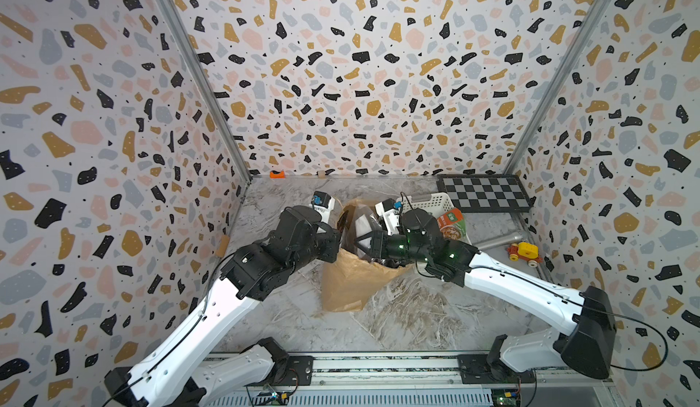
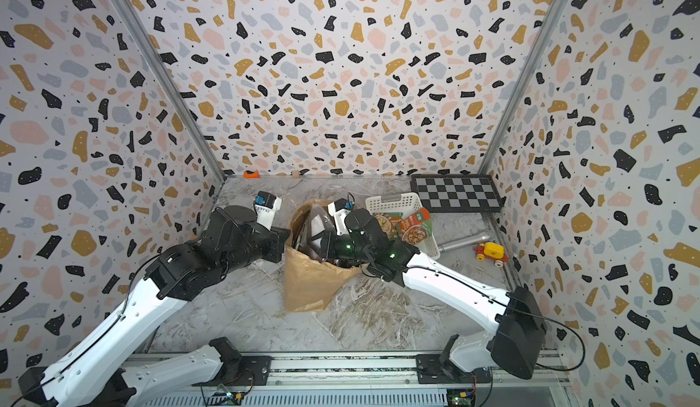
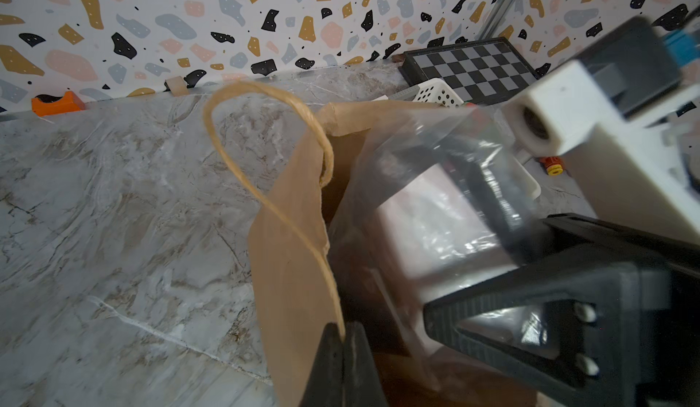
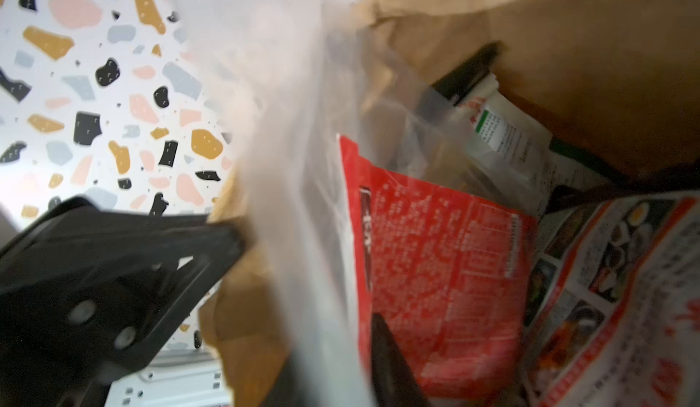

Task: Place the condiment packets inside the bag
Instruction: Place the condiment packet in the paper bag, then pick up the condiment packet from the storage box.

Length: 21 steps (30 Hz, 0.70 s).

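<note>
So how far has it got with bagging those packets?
Well along. Several packets already sit inside the bag. Left fingers pinch its rim open; a clear packet hangs between the parted right fingers over the mouth. At least two green-orange packets wait in the basket.

Basket: a white lattice basket [image 1: 435,198] is set just in front of the checkerboard.
Checkerboard: a black-and-grey board [image 1: 485,193] is laid flat in the back right corner.
Cylinder: a metal tube [image 1: 496,240] is laid on its side beside the basket.
Toy: a red-and-yellow car [image 1: 524,253] is set by the tube's end.
Orange block: a small block [image 1: 277,174] is lodged against the back wall.
Surface: a marbled tabletop [image 1: 397,321] is seen beneath everything.
</note>
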Tool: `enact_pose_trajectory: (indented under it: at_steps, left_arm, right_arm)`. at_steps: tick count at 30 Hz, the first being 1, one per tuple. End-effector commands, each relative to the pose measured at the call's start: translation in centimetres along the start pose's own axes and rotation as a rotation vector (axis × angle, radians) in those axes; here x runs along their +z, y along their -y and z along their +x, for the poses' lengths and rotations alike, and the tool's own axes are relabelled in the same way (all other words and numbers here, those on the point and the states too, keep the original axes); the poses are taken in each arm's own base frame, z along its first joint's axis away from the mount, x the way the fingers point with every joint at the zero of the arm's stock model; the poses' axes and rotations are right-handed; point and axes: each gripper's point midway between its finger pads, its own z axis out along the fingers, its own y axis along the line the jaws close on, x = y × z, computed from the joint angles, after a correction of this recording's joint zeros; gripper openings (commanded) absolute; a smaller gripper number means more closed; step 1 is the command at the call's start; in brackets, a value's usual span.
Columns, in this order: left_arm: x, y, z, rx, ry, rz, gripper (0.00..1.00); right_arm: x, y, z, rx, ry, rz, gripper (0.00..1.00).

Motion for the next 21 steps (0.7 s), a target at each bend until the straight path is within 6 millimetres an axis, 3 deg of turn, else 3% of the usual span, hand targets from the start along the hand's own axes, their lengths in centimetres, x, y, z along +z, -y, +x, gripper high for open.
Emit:
enact_pose_trajectory:
  at_steps: [1,4,10,13,17,19,21]
  left_arm:
    - [-0.1,0.1,-0.5,0.005,0.027,0.005,0.00]
    - [-0.2,0.0,-0.5,0.003,0.031,0.002,0.00]
    - [-0.3,0.0,-0.5,0.004,0.033,0.002,0.00]
    - [-0.4,0.0,-0.6,0.004,0.034,0.003,0.00]
    - [-0.3,0.0,-0.5,0.004,0.032,0.003,0.00]
    - [-0.3,0.0,-0.5,0.006,0.031,0.003,0.00]
    - [-0.3,0.0,-0.5,0.004,0.033,0.002,0.00]
  right_arm:
    - [-1.8,-3.6,-3.2,-0.082,0.096,-0.056,0.41]
    - [-3.3,-2.0,-3.9,-0.162,0.124,0.061,0.58]
    - [-9.5,2.7,-7.3,-0.336,0.216,0.321,0.72]
    - [-13.5,7.8,-10.0,-0.352,0.267,0.488,0.78]
    - [-18.6,17.6,-12.9,-0.217,0.289,0.672,0.80]
    - [-20.6,23.1,-13.6,-0.126,0.273,0.760,0.81]
    - [-21.8,27.1,-13.7,-0.064,0.250,0.830,0.81]
